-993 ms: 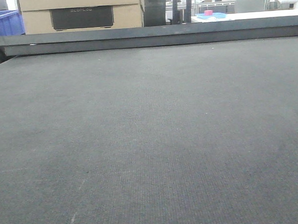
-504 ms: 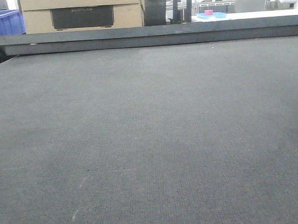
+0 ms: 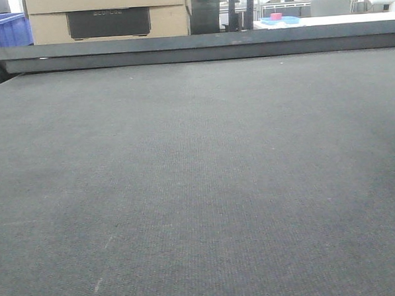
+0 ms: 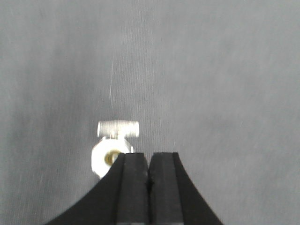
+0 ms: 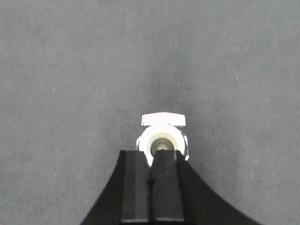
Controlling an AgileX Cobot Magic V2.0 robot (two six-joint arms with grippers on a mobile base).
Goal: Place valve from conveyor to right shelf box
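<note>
The conveyor [image 3: 199, 174] is a wide dark grey woven belt that fills the front view; no valve and no gripper shows there. In the left wrist view a white valve [image 4: 107, 157] with a T-handle lies on the belt [image 4: 211, 70], just beyond and left of my left gripper [image 4: 149, 155], which is shut and empty. In the right wrist view a white valve [image 5: 161, 138] lies on the belt [image 5: 70, 70], straight beyond the tips of my right gripper [image 5: 150, 157], which is shut with nothing between its pads. I cannot tell whether both views show the same valve.
A dark rail [image 3: 199, 48] runs across the far end of the belt. Behind it stand a cardboard box [image 3: 108, 17], a blue crate [image 3: 4, 29] at the far left, and a blue tray [image 3: 278, 20] on a white table at the back right.
A dark shadow at the belt's right edge in the front view has spread. Nothing else has visibly changed.
</note>
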